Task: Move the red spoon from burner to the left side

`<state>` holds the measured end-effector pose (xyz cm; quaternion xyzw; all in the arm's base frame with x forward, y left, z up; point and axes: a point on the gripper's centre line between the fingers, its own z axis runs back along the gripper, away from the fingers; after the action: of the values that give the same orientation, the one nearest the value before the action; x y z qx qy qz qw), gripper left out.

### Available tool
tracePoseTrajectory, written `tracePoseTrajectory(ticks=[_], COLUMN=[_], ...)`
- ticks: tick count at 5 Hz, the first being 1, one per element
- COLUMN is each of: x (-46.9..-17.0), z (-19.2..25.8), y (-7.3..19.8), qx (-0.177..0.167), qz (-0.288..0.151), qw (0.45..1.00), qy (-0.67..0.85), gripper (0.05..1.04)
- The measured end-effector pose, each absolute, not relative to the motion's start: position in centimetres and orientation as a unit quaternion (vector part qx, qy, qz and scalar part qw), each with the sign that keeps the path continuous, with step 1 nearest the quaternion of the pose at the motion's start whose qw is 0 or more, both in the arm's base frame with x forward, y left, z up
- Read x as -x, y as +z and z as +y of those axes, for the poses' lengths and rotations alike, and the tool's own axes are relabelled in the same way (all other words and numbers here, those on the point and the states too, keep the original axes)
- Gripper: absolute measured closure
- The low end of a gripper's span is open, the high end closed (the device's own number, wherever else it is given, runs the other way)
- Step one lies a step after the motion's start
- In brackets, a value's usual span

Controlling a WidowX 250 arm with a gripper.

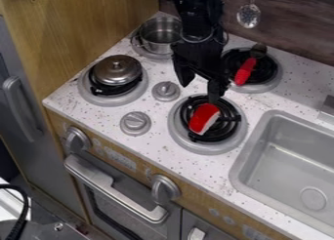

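Observation:
The black gripper (200,88) hangs over the counter from the top edge, its two fingers apart with nothing between them. It is left of the back right burner (277,82) and just above and behind the front right burner (180,131). On the back right burner lies the red spoon (245,71), its red handle toward the front and its dark head toward the back wall. The gripper's right finger is a short way left of the handle, apart from it in this view.
A red-and-white piece (204,118) lies on the front right burner. A lidded metal pan (117,70) sits on the left burner, with a silver pot (160,35) behind it. Two grey knobs (135,123) (166,90) stand between the burners. The sink (287,151) is at the right.

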<state>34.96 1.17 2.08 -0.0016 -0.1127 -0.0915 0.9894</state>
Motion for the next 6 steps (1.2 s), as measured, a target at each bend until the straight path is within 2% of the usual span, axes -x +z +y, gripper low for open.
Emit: tracePoseTrajectory(ticks=[1,3,4,6], x=[-34.5,-39.3,-42.7,-46.4], z=[1.0,-2.4,-3.1,-2.8], y=[0.8,-0.1,-0.6,-3.1], qx=[0.006,0.032,0.028,0.018], qz=[-0.094,-0.119,-0.141,-0.152], qw=[0.991,0.984,0.980,0.984], qy=[-0.090,-0.131,-0.138,-0.093], gripper=[0.083,0.083,0.083,0.083])
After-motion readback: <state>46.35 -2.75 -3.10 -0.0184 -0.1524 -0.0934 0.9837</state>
